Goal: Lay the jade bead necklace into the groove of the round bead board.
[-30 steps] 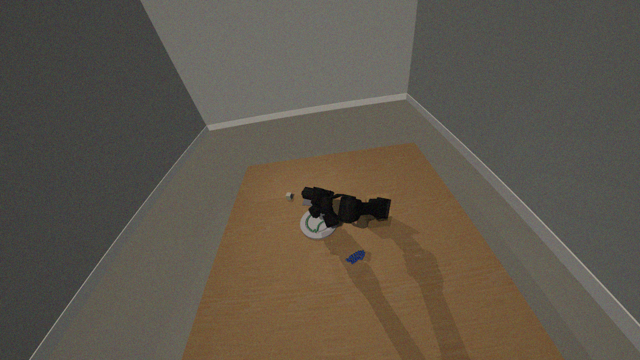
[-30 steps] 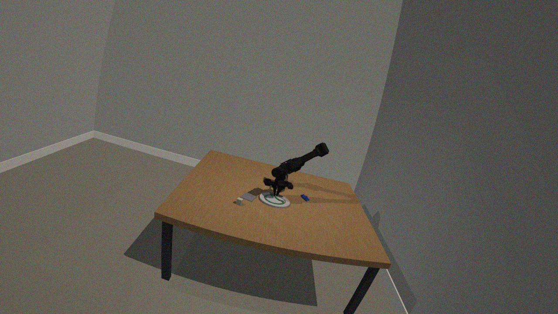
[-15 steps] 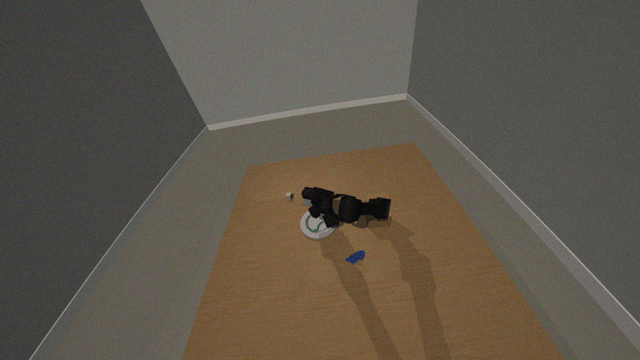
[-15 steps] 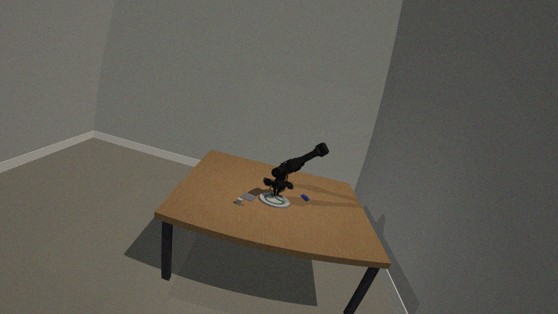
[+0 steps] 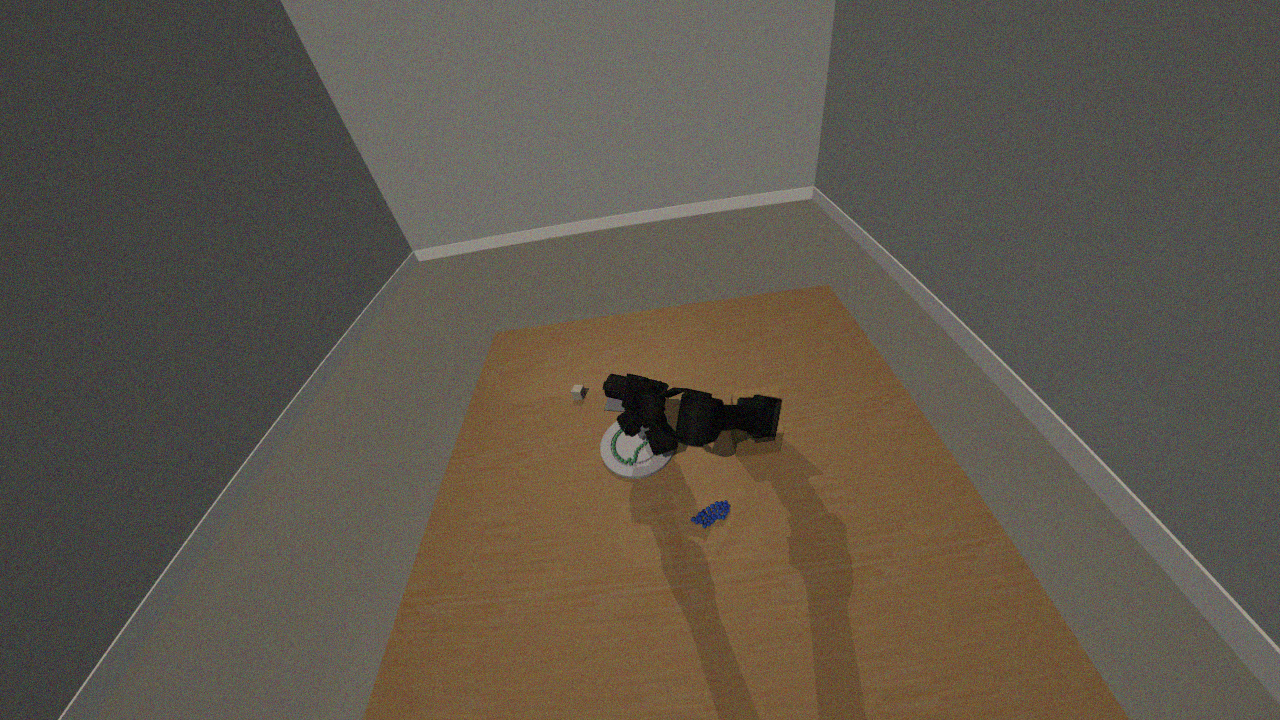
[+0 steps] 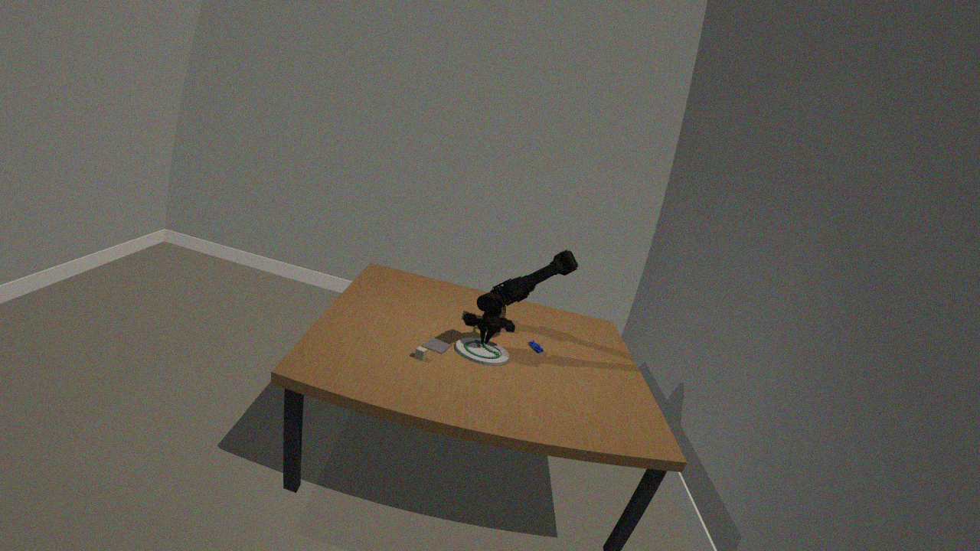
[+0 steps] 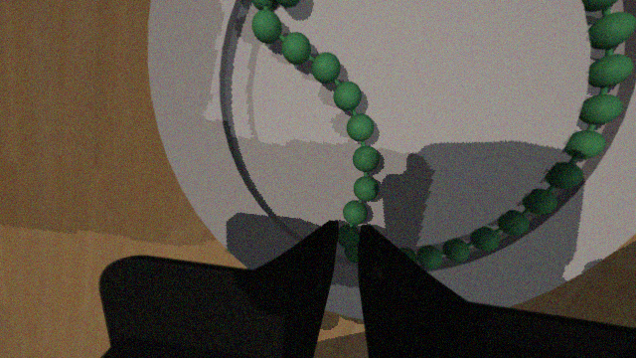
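Observation:
The round white bead board (image 5: 605,452) (image 6: 468,355) (image 7: 184,124) lies on the table. The jade bead necklace (image 5: 631,462) (image 6: 497,353) (image 7: 366,159) rests on it. In the wrist view its right side follows the groove, while its left strand cuts inward across the flat middle and leaves a stretch of groove at the left bare. My gripper (image 5: 644,432) (image 6: 484,341) (image 7: 348,233) points down over the board's near edge in the wrist view. It is shut on the necklace, with dark green beads between the fingertips. The beads just behind the fingers are partly hidden.
A heap of blue beads (image 5: 712,514) (image 6: 535,347) lies on the table (image 5: 554,573) (image 6: 383,383) beside the board. A flat grey square (image 5: 613,405) (image 6: 436,345) and a small pale cube (image 5: 578,391) (image 6: 420,353) lie on the board's other side.

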{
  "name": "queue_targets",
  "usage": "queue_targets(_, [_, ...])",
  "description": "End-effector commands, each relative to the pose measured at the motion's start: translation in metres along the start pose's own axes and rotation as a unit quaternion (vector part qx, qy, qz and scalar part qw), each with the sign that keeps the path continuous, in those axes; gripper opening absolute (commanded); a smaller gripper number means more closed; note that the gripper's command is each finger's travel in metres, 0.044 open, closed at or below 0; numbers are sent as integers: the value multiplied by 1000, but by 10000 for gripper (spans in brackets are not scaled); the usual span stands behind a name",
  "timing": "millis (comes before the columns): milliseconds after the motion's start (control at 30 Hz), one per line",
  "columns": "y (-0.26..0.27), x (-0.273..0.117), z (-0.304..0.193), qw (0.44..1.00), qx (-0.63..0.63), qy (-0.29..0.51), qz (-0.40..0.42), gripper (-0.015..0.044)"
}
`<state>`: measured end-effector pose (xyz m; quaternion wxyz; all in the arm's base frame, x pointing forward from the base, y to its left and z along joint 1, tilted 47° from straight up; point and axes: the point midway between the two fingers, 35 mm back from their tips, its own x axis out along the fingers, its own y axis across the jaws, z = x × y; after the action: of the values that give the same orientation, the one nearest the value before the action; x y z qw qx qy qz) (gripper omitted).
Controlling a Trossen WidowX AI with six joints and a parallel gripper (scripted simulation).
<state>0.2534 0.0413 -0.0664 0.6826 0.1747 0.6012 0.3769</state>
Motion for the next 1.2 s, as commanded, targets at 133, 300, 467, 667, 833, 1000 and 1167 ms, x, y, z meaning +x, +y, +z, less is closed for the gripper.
queue_targets(133, [0, -1, 0, 1000, 0, 0, 0, 0])
queue_targets(300, [0, -6, -1, 1000, 4, 0, 2, 0])
queue_targets(467, [4, -6, -6, 1000, 4, 0, 2, 0])
queue_targets(667, [7, -5, -9, 1000, 4, 0, 2, 0])
queue_targets(833, [6, -2, -10, 1000, 4, 2, 3, 26])
queue_targets(1000, [6, -2, -10, 1000, 4, 2, 3, 157])
queue_targets(1167, [6, -2, -10, 1000, 4, 2, 3, 289])
